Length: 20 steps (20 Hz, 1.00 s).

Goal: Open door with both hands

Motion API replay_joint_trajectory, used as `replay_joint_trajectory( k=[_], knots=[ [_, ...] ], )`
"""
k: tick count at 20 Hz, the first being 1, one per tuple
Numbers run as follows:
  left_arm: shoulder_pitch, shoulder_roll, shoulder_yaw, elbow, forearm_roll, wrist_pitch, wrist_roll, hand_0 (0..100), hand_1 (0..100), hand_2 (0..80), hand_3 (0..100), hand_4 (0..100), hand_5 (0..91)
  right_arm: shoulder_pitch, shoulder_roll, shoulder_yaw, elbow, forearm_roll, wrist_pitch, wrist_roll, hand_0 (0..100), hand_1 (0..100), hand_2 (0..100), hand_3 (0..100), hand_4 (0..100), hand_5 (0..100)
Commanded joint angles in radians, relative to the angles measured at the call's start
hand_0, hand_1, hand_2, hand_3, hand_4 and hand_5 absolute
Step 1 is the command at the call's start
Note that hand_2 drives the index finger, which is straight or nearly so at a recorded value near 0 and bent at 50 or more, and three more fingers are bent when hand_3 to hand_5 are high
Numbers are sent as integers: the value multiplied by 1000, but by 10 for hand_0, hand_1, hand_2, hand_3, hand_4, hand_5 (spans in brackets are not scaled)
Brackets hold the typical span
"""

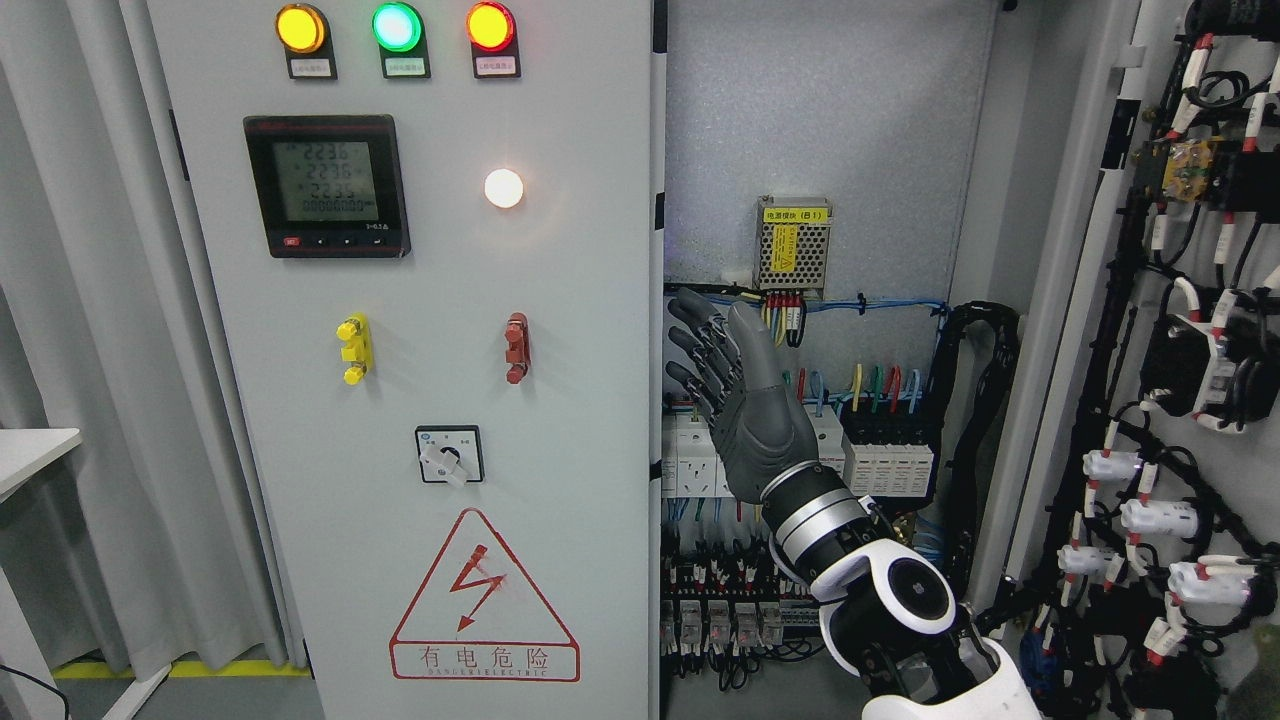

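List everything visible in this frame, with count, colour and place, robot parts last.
Left cabinet door: one, grey, closed, left half.
Indicator lamps: three, amber, green, red, door top.
Digital meter: one, black, upper door.
White lamp: one, lit, right of the meter.
Handles: yellow and red, mid door.
Rotary switch: one, below them.
Warning triangle: one, red, door bottom.
Power supply: one, metal, inside the open compartment.
Right door: one, swung open, wiring on it.
Curtain: grey, far left.
Right hand: one, dark grey, fingers spread, by the left door's edge.
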<state>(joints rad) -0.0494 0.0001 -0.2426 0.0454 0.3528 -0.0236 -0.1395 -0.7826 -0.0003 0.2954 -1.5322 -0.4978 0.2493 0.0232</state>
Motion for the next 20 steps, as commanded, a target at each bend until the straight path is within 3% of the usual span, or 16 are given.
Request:
replay_joint_trajectory(
  k=[1,10,14,20],
  knots=[
    [-1,29,0,1,0,1,0,290,0,28,29,34,0,-35,0,14,59,-18,2,1,219,0,0,0,0,0],
    [-13,31,0,1,0,2,0,290,0,28,29,34,0,-70,0,15,118,-88,24,7,219,0,0,0,0,0],
    [-13,31,0,1,0,1,0,290,0,28,29,34,0,-84,0,15,121,-84,24,63,219,0,0,0,0,0],
    [-12,31,0,2,0,1,0,290,0,28,28,33,0,-98,0,8,130,-88,18,69,219,0,0,0,0,0]
  ],
)
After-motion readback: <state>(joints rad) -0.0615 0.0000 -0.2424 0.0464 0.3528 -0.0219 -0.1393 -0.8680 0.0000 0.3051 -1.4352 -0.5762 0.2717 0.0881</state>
